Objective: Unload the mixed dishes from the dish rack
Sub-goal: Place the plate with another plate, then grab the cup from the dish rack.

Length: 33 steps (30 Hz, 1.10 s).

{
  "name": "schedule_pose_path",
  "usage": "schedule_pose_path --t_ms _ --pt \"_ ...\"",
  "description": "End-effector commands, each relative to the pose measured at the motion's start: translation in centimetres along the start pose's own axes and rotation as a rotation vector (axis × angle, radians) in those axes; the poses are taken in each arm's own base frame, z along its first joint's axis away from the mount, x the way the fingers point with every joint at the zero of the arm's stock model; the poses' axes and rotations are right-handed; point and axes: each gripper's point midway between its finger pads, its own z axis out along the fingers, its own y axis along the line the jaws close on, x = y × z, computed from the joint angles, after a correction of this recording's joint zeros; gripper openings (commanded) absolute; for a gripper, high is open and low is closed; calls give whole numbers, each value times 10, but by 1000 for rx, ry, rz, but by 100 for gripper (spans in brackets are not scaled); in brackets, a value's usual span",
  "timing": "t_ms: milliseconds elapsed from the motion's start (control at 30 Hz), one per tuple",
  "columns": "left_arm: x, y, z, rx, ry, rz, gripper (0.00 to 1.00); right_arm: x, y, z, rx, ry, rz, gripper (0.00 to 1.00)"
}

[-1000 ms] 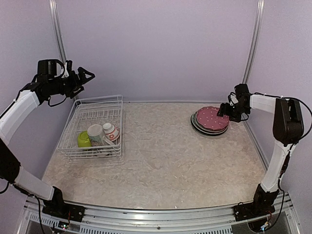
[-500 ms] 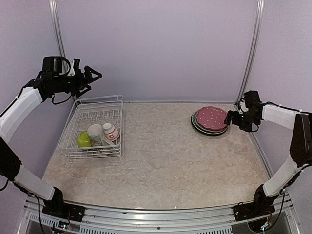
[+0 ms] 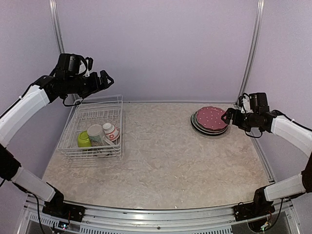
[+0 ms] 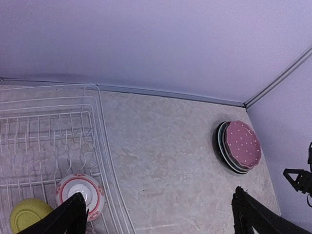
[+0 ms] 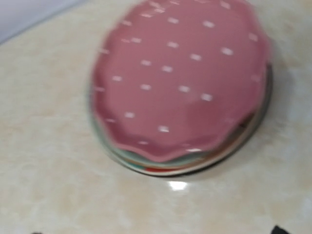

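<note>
White wire first: the dish rack (image 3: 95, 113) sat at the 9 o'clock side of the table (image 3: 170, 161), with three pieces in its near end. The lime-green bowl (image 3: 84, 139) was at the left. The cream mug (image 3: 95, 132) was just beside it, and the small white-and-red bowl (image 3: 110, 130) was at the mug's 3 o'clock, close to the rack's right wall.

Up above went the left gripper (image 3: 108, 81), in the air at the rack's 12 o'clock and well clear of every dish, jaws spread wide and holding nothing. In its wrist view the two fingers (image 4: 68, 219) stood far apart, with the rack wall (image 4: 105, 146) running between them. The small bowl (image 4: 79, 195) was bottom up by the left finger, with the green one (image 4: 29, 217) at its 8 o'clock.

Over to the table's 2 o'clock: a stack of plates (image 3: 204, 129) with the pink polka-dot plate (image 3: 212, 117) on top. The right gripper (image 3: 227, 119) was at the stack's 3 o'clock, just beside the rim. Whether it touched, I could not tell. Its jaws were parted and empty. The right wrist view was blurred, with the pink plate (image 5: 180, 78) filling the frame at 12 o'clock.
</note>
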Motion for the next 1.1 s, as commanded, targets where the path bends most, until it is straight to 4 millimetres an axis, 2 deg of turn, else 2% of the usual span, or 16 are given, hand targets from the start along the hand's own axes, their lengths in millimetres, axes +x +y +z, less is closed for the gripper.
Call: schedule_pose_path --t_ms 0,133,200,433,533,633,800,967,1067 --pt "17 43 -5 -228 22 -6 99 3 14 -3 -57 -12 -15 100" --pt "54 64 -24 -267 173 -183 99 4 15 -9 -61 -27 -51 100" --pt "71 67 -33 -282 235 -242 99 6 16 -10 -71 -26 -59 100" --pt "130 61 -52 -439 445 -304 99 26 40 -6 -212 54 -81 100" --pt "149 64 -48 -524 494 -294 99 33 45 -11 -249 67 -99 100" --pt "155 77 -43 -653 492 -241 99 43 45 -15 -271 71 -122 100" --pt "155 93 -36 -809 482 -154 99 50 42 -16 -272 71 -156 100" --pt "165 105 -21 -808 530 -165 99 53 40 -21 -264 74 -129 100" --pt "175 104 -12 -759 569 -174 99 53 36 -26 -233 73 -130 100"
